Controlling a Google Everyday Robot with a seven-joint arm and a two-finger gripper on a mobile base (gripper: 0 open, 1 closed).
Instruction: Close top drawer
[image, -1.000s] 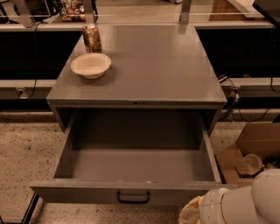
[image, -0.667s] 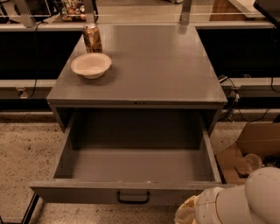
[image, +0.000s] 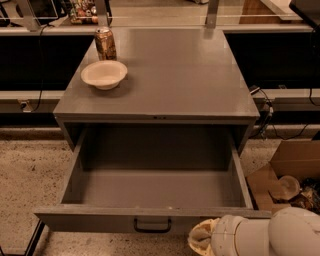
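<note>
Standing open, the top drawer (image: 155, 187) reaches far out of the front of the grey cabinet (image: 170, 80), toward the camera. Its inner floor and side walls are in full view. A small black handle (image: 152, 226) sits in the centre of the drawer front, at the edge farthest from the cabinet.

The gripper (image: 201, 239) is in front of the cabinet, low at the right part of the drawer front, just right of the handle. It looks like a cream-coloured end on the white arm (image: 265, 234), which comes in from the right. The gripper is closed, but I cannot tell if it touches the drawer front.

On the cabinet top, at the back left, a white bowl (image: 104, 74) stands, with a can (image: 105, 44) upright just behind it. On the floor to the right of the cabinet lies an open cardboard box (image: 295, 160).
</note>
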